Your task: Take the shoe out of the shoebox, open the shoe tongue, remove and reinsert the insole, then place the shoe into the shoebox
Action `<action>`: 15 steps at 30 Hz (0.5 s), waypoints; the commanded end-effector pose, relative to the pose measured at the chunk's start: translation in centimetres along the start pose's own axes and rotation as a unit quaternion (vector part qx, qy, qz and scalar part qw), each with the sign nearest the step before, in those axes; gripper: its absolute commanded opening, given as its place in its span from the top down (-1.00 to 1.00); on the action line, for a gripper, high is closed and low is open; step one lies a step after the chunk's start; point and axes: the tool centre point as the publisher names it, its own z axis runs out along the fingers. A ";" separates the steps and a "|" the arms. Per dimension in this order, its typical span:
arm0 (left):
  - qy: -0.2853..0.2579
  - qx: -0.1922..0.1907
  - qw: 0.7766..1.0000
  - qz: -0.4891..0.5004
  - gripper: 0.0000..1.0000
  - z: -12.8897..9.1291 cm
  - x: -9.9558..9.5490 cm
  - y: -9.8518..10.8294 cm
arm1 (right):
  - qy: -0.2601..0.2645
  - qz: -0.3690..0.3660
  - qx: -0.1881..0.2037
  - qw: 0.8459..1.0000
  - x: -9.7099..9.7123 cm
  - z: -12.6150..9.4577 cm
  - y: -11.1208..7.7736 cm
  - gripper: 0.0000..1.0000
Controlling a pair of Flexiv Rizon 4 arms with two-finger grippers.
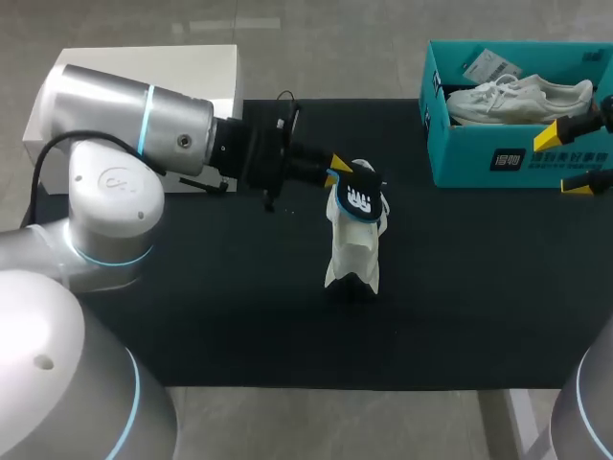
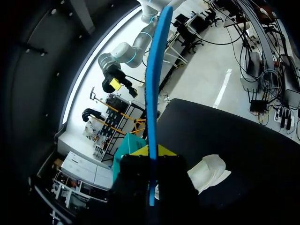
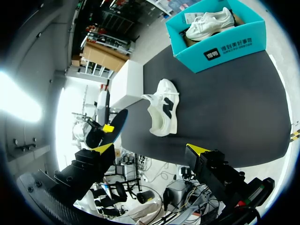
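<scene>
A white shoe [image 1: 352, 254] lies on the black mat [image 1: 239, 316], near its middle. My left gripper [image 1: 333, 171] is shut on a dark insole [image 1: 359, 196] with a blue underside and holds it high above the shoe. In the left wrist view the insole [image 2: 152, 84] runs edge-on out from between the yellow tips [image 2: 149, 151], with the shoe [image 2: 208, 171] off to one side below. My right gripper [image 1: 572, 158] hangs open at the front of the teal shoebox [image 1: 517, 158]. Its fingertips [image 3: 104, 147] stand wide apart, well clear of the shoe [image 3: 164, 110] and the shoebox [image 3: 220, 47].
A second white shoe [image 1: 517, 96] and a paper tag lie inside the shoebox at the mat's back right corner. A white box [image 1: 144, 77] stands at the back left, behind my left arm.
</scene>
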 end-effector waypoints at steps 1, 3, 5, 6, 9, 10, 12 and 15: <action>0.002 -0.001 1.000 0.000 1.00 0.1 0.0 0.0 | -0.001 0.001 -0.001 1.000 0.0 0.0 -0.1 -1.00; 0.002 -0.001 1.000 0.000 1.00 0.1 0.0 0.0 | -0.001 0.001 -0.001 1.000 0.0 0.0 -0.1 -1.00; 0.002 -0.001 1.000 0.000 1.00 0.1 0.0 0.0 | -0.001 0.001 -0.001 1.000 0.0 0.0 -0.1 -1.00; 0.002 -0.001 1.000 0.000 1.00 0.1 0.0 0.0 | -0.001 0.001 -0.001 1.000 0.0 0.0 -0.1 -1.00; 0.002 -0.001 1.000 0.000 1.00 0.1 0.0 0.0 | -0.001 0.001 -0.001 1.000 0.0 0.0 -0.1 -1.00; 0.002 -0.001 1.000 0.000 1.00 0.1 0.0 0.0 | -0.001 0.001 -0.001 1.000 0.0 0.0 -0.1 -1.00; 0.002 -0.001 1.000 0.000 1.00 0.1 0.0 0.0 | -0.001 0.001 -0.001 1.000 0.0 0.0 -0.1 -1.00; 0.008 0.008 1.000 -0.004 1.00 0.3 0.2 -0.1 | -0.001 0.001 -0.001 1.000 0.0 0.0 -0.1 -1.00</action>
